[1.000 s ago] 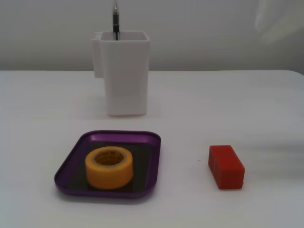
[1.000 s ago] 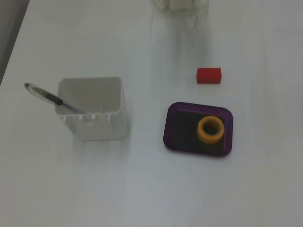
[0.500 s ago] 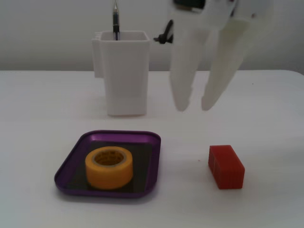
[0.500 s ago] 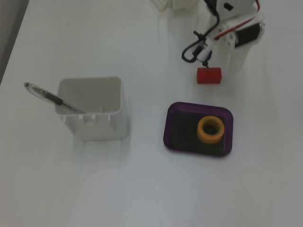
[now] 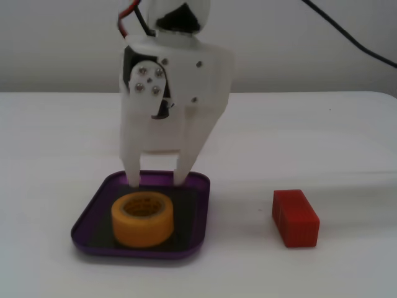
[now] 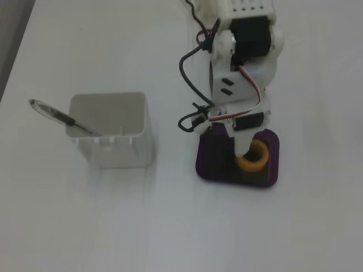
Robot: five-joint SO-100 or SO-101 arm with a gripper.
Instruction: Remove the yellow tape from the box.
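The yellow tape (image 5: 142, 218) lies flat in the purple box (image 5: 93, 214), a shallow tray, towards its near side in a fixed view. My white gripper (image 5: 157, 180) points straight down over the far part of the tray, just behind the tape. Its jaws stand apart and hold nothing, with the fingertips (image 5: 133, 179) well above the tray's floor. In the other fixed view from above, the gripper (image 6: 232, 141) hangs over the box (image 6: 214, 168), and one finger covers the left edge of the tape (image 6: 256, 157).
A red block (image 5: 295, 218) lies on the white table to the right of the tray. A tall white square container (image 6: 116, 136) with a pen (image 6: 57, 113) leaning in it stands left of the tray in the view from above.
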